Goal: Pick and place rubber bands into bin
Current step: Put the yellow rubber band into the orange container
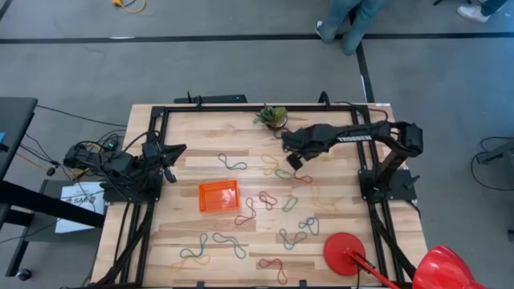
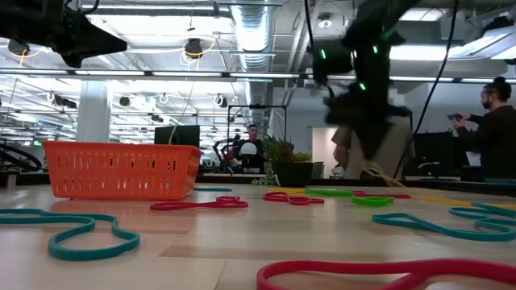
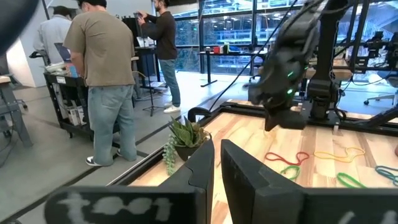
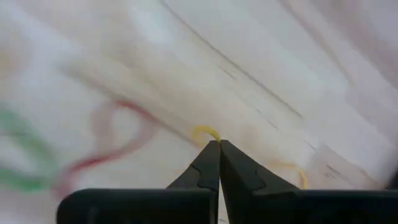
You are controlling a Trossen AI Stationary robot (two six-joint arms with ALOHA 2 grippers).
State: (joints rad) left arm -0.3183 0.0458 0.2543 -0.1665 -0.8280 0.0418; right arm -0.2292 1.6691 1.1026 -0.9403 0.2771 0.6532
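High view findings: the orange bin (image 1: 218,197) is seen on the wooden table (image 1: 193,241), left of centre, and no band can be made out inside it. Rubber bands are scattered loose over the tabletop around it: a blue band (image 1: 233,164) just behind the bin, red bands (image 1: 247,213) to its right, a green band (image 1: 289,203) further right, teal bands (image 1: 295,235) towards the front, and a yellow band (image 1: 321,197) near the right arm's base. A small potted plant (image 1: 273,116) is placed at the far edge, and a flat red disc (image 1: 344,253) lies at the front right corner.

The right gripper (image 1: 294,160) is extended over the table right of centre, well apart from the bin, above the bands lying there. In the right wrist view its fingers (image 4: 208,167) are seen pressed together on a thin yellow rubber band (image 4: 205,131), a loop of which shows just past the tips. A red band (image 4: 106,149) lies blurred on the wood beyond.

The left gripper (image 1: 167,172) is held at the left edge of the table, beside the frame rail, away from any band. In the left wrist view its fingers (image 3: 202,168) stand slightly apart, with nothing between them.

Low view: the bin (image 2: 121,169) stands upright on the table, with a red band (image 2: 197,204) lying just beside it.
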